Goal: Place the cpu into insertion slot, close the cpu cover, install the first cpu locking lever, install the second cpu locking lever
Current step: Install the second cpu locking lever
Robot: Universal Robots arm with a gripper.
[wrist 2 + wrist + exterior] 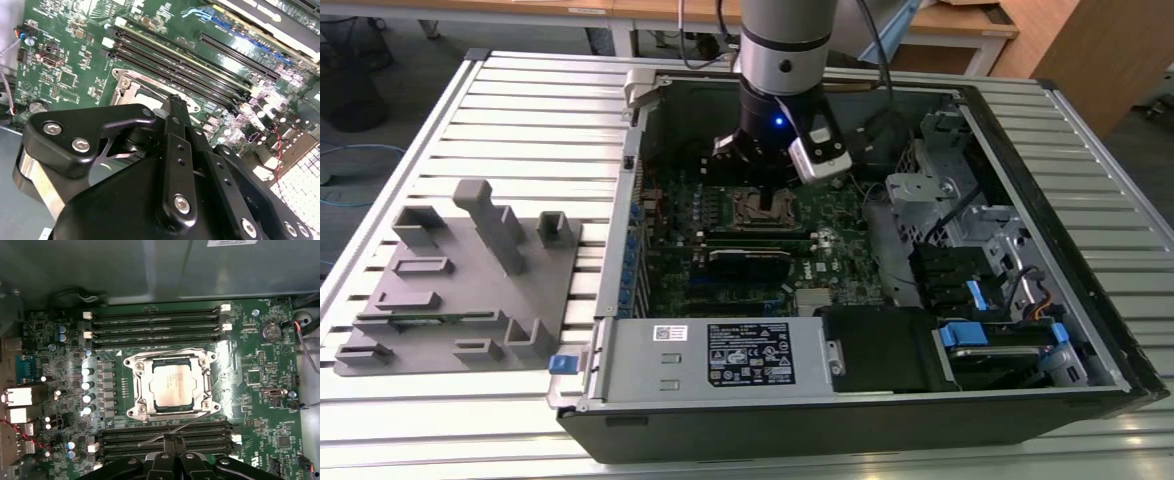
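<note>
The cpu [172, 385] lies flat in the insertion slot [209, 360], its silvery top showing through the cutout of the cpu cover [143, 387], which lies down over it. A thin metal locking lever [190, 422] runs aslant from one socket corner across the neighbouring memory slots. My gripper [173, 438] is shut, its black tips just beside that rod; whether they touch it I cannot tell. In the exterior view the gripper [761, 170] hangs right above the slot [758, 208]. In the second wrist view the black fingers [176, 117] partly cover the slot [131, 86].
Long black memory slots [155, 320] flank the socket on two sides. The open computer case [627, 300] walls in the board, with a power supply [720, 355] and drive cage [947, 200]. A grey fixture block [460, 285] stands on the slatted table at the exterior view's left.
</note>
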